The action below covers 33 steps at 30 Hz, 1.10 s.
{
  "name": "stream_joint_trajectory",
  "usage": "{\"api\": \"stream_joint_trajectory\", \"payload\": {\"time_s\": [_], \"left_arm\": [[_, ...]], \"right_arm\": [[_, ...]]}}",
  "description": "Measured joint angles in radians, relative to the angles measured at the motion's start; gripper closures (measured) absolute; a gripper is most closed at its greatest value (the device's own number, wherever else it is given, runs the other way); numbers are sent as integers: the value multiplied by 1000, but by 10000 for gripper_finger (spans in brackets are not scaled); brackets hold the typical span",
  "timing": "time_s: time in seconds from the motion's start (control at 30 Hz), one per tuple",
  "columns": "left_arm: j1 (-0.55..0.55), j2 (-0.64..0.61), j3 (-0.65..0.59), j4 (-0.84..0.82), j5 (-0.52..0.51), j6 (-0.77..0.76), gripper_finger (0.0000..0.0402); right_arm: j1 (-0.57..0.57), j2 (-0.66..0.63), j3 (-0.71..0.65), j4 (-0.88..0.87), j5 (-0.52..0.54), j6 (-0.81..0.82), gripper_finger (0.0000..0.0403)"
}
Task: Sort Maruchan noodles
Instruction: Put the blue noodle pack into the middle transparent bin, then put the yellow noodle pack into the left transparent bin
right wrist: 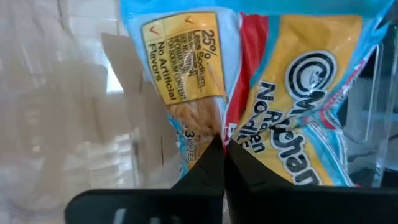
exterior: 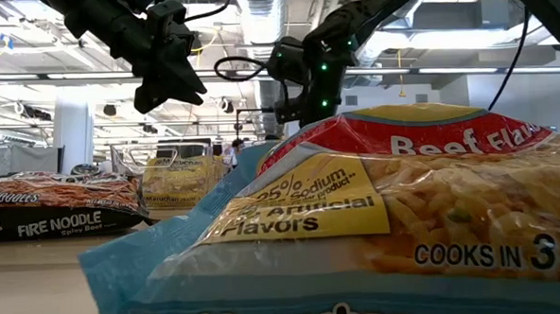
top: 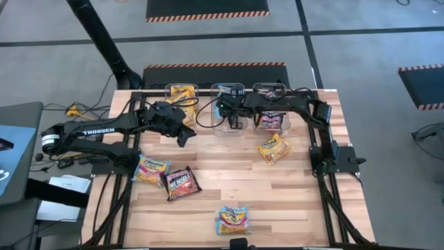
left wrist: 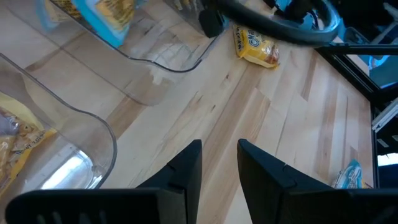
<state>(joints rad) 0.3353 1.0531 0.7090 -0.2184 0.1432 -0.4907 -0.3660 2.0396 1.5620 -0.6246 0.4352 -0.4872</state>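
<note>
My right gripper (top: 225,111) hangs over the middle clear bin (top: 229,125) at the far edge, shut on a light blue and yellow Maruchan packet (right wrist: 249,81). My left gripper (left wrist: 219,155) is open and empty above bare wood just near of the left bin (top: 182,94), which holds yellow packets. The right bin (top: 270,118) holds a black-red packet. Lying flat on the table are a yellow-orange packet (top: 274,149), a light blue one (top: 151,169), a black-red one (top: 182,184) and another light blue one (top: 234,220). My right gripper pinches the light blue packet between its two fingers at one edge (right wrist: 217,134), near the middle of that edge. The packet reaches away beyond the fingertips and is crumpled where they grip it. Whether its far end rests in the bin, I cannot tell.
The three clear bins stand in a row along the far edge. A black frame runs along both sides of the table (top: 326,180). Bare wood lies in the middle of the table between the packets. In the low view a light blue packet (exterior: 358,220) fills the foreground.
</note>
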Motion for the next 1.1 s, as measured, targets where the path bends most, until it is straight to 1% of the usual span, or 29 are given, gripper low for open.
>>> {"api": "stream_joint_trajectory", "payload": {"time_s": [0.23, 0.67, 0.73, 1.0, 1.1], "left_arm": [[0, 0, 0, -1, 0, 10, 313], [0, 0, 0, -8, 0, 11, 313], [0, 0, 0, -10, 0, 11, 313], [0, 0, 0, -10, 0, 10, 313], [0, 0, 0, -10, 0, 10, 313]], "right_arm": [[2, -2, 1, 7, 16, -37, 349], [5, -10, 1, -13, 16, -36, 289], [12, -12, 2, -12, 16, -33, 283], [40, -28, 80, -163, 12, 15, 278], [50, -28, 105, -189, 11, 30, 278]]}}
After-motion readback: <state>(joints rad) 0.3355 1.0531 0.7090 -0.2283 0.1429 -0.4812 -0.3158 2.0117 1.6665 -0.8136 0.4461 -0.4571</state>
